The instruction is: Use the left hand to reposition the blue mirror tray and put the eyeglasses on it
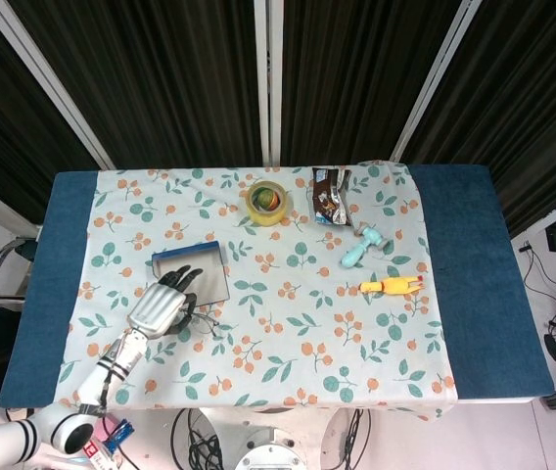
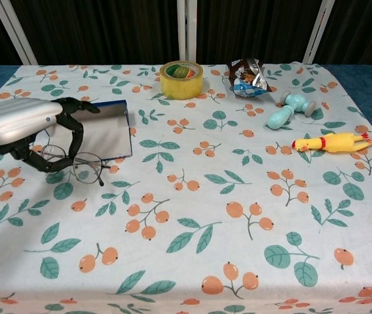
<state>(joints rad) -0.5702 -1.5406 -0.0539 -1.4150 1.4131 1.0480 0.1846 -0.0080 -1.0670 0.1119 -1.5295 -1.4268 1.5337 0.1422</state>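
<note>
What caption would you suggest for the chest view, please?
Left hand holding eyeglasses just in front of the blue mirror tray.

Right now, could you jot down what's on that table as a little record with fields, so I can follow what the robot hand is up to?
Left hand: holds the eyeglasses, fingers curled over the frame
Eyeglasses: raised at the near edge of the blue mirror tray, not yet laid on it
Right hand: partly visible at the right edge of the head view
Tape roll: far side, near the middle
Snack packet: right of the tape
Teal toy: right side
Yellow rubber chicken: right side, lying flat
Tablecloth: floral print
</note>
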